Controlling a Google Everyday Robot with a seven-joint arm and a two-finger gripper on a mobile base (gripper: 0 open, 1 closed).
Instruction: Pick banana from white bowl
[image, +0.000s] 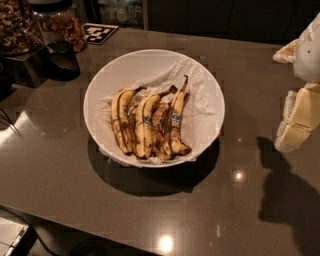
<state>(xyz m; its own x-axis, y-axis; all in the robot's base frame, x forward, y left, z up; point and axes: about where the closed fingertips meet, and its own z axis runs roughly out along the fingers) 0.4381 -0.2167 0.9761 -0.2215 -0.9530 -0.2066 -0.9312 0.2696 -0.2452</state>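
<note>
The white bowl (200, 75), lined with crumpled white paper, stands in the middle of the dark countertop. Several bananas lie side by side in it, stems pointing away. The banana (175, 129) lies at the right of the row. It is blotched dark brown, with a blue sticker, a long thin dark stem and a blackened tip. It touches a very brown banana (161, 134) on its left. Two yellower bananas (144, 125) lie further left. My gripper (299, 117) hangs at the right edge of the view, well to the right of the bowl and apart from it.
Glass jars of nuts (15, 25) and snacks (67, 25) stand at the back left beside a dark cup (60, 60). A black-and-white marker tag (99, 32) lies behind the bowl. The counter's front edge runs along the bottom left.
</note>
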